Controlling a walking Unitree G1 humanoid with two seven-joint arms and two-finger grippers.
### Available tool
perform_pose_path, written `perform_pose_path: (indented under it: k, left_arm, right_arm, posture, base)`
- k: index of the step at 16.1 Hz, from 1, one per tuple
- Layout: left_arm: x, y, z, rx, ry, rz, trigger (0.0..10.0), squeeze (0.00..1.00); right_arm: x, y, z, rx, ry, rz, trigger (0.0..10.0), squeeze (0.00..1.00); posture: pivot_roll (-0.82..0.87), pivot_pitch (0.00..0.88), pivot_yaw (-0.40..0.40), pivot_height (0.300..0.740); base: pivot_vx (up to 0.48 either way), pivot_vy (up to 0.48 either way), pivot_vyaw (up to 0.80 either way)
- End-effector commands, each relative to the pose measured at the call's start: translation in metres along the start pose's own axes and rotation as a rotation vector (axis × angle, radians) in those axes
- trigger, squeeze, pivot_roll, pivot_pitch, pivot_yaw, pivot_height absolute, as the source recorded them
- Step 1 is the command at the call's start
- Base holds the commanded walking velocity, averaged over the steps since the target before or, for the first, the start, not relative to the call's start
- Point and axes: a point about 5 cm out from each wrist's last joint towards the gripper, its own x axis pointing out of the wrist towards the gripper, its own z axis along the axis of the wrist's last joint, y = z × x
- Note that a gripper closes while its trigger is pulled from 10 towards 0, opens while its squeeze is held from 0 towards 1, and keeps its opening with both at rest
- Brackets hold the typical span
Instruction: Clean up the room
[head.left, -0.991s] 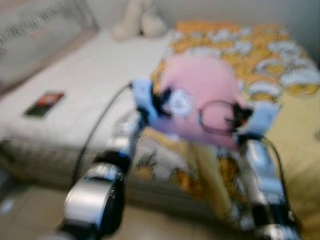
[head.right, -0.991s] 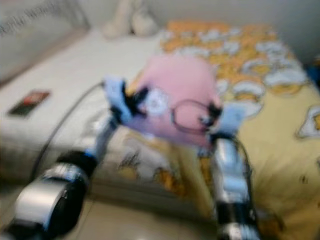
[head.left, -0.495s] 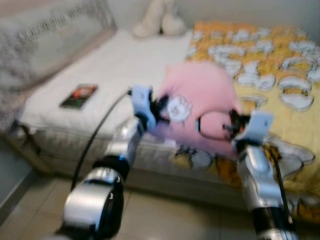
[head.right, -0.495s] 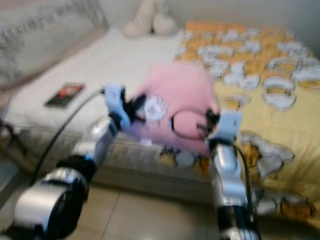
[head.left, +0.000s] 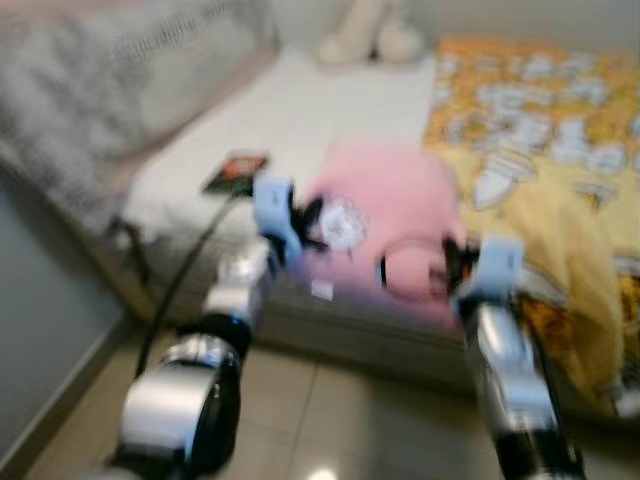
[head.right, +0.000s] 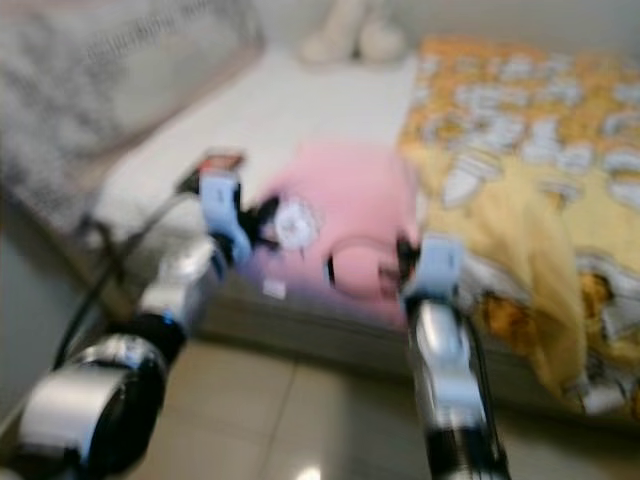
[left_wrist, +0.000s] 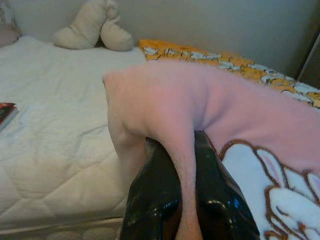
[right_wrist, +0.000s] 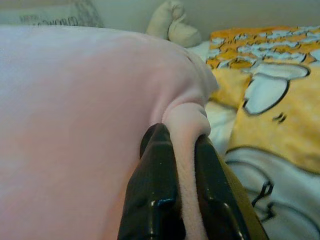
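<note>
Floor: pale tiles (head.left: 330, 420), blurred.
Left gripper (left_wrist: 186, 150): fingers pinched tight on one edge of the pink cushion (head.left: 395, 215).
Right gripper (right_wrist: 181, 137): clamped on the other edge; fold hides the fingertips.
Cushion: held between both arms, raised before the bed's near edge.
Bed: white mattress (head.left: 320, 110), yellow patterned quilt (head.left: 540, 150) on its right.
Small dark item (head.left: 236, 171): on mattress, unreadable.
Far end: cream plush toy (left_wrist: 92, 27).

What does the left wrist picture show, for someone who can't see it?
Two black fingers of the left gripper pinch a fold of a pink cushion with a white bunny drawing. Behind it lies a white bed with a cream stuffed toy and a yellow patterned cover.
</note>
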Motion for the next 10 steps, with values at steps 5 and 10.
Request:
perform_pose_path:
  k: [5,10]
  left_arm:
    - [-0.0018,0.0218,0.0203,-0.029,-0.073,0.104,10.0,0.00]
    - [-0.0014,0.0257,0.0249,-0.011,-0.078,0.128,10.0,0.00]
  right_arm:
    - [0.0068,-0.0059,0.0121,-0.010,-0.057,-0.026,10.0,0.00]
    - [0.0077,-0.0117,0.0121,-0.018,-0.055,-0.037,10.0,0.00]
  posture:
    - [0.01,0.000,0.089,0.736]
    - [0.01,0.000,0.088,0.736]
  base:
    - [0.442,0.000,0.00]
    - [0.425,0.056,0.00]
